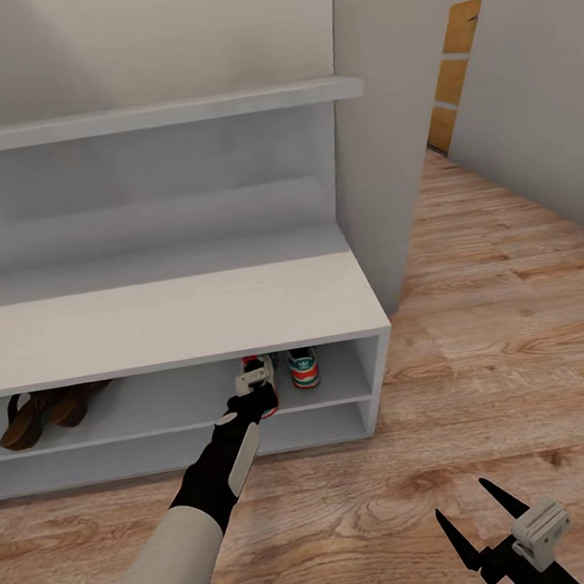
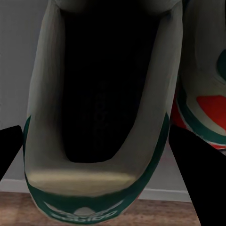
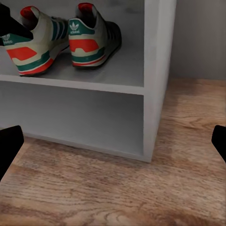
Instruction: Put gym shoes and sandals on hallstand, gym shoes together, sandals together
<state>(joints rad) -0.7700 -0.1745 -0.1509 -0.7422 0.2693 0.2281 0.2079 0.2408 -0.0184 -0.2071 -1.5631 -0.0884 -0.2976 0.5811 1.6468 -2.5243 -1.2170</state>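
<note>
While the left gripper (image 1: 254,379) reaches into the rack (image 1: 165,320) with its fingers wide around one sneaker (image 2: 94,141), the other sneaker (image 1: 304,368) sits just beside it, the sandals (image 1: 43,413) are already shelved, and only letting go is left.

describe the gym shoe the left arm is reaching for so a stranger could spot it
Find the white hallstand, then its upper shoe tier, right end. Two gym shoes stand heel-out; it is the left gym shoe, with the left pincer at its heel, unlike the free right gym shoe.
</note>
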